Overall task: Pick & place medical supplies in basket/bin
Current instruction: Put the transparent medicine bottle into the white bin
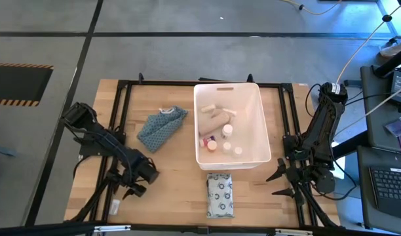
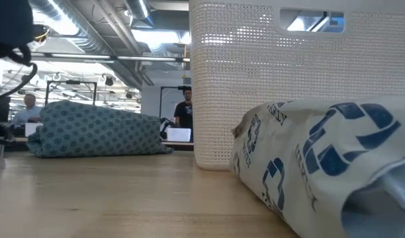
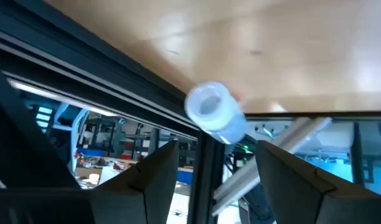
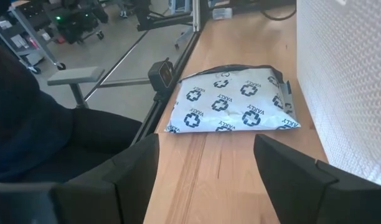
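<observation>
The white bin (image 1: 266,124) stands at mid-table and holds a beige bandage roll (image 1: 215,118) and several small white bottles (image 1: 227,131), one red-capped. A white pack with blue crosses (image 1: 220,195) lies flat between the bin and the near edge; it also shows at the right of the low view (image 2: 335,158). My right gripper (image 1: 278,185) is open, raised to the right of this pack (image 4: 231,99), pointing at it. My left gripper (image 1: 132,189) is open at the near left corner, over a small white bottle (image 3: 215,112) lying at the table's edge (image 1: 115,206). It touches nothing.
A blue-green patterned soft pack (image 1: 162,126) lies left of the bin, seen too in the low view (image 2: 100,129). The black frame rails (image 1: 122,118) run along the table's sides. The bin wall (image 4: 352,81) stands close beside my right gripper. People stand in the room behind.
</observation>
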You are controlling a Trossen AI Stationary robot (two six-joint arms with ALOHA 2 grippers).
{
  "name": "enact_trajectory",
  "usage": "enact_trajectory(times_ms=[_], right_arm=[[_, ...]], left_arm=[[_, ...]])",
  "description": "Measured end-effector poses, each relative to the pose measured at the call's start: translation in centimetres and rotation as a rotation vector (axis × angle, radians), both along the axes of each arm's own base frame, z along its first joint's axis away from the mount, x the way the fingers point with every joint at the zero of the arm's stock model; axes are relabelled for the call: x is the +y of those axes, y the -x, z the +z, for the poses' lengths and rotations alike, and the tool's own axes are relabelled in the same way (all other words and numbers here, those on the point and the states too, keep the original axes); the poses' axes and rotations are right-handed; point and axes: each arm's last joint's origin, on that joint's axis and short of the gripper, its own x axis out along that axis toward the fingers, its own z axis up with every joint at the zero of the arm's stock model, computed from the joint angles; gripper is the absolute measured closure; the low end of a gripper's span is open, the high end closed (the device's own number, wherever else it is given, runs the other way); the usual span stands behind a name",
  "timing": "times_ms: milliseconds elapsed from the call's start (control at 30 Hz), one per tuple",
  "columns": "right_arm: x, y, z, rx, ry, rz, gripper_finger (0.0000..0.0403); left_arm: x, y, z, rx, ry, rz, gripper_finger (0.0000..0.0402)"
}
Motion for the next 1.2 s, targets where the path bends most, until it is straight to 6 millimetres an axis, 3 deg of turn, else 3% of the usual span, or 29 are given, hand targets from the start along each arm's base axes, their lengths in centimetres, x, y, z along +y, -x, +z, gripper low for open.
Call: enact_trajectory(times_ms=[633, 1200], right_arm=[[0.0, 0.0, 0.1, -0.001, -0.011, -0.001, 0.0139], [0.1, 0.0, 0.2, -0.004, -0.024, -0.001, 0.0139]], left_arm=[[-0.8, 1.9, -2.3, 0.016, 0.031, 0.021, 0.0194], [-1.2, 2.0, -2.4, 0.005, -0.012, 0.053, 0.0194]])
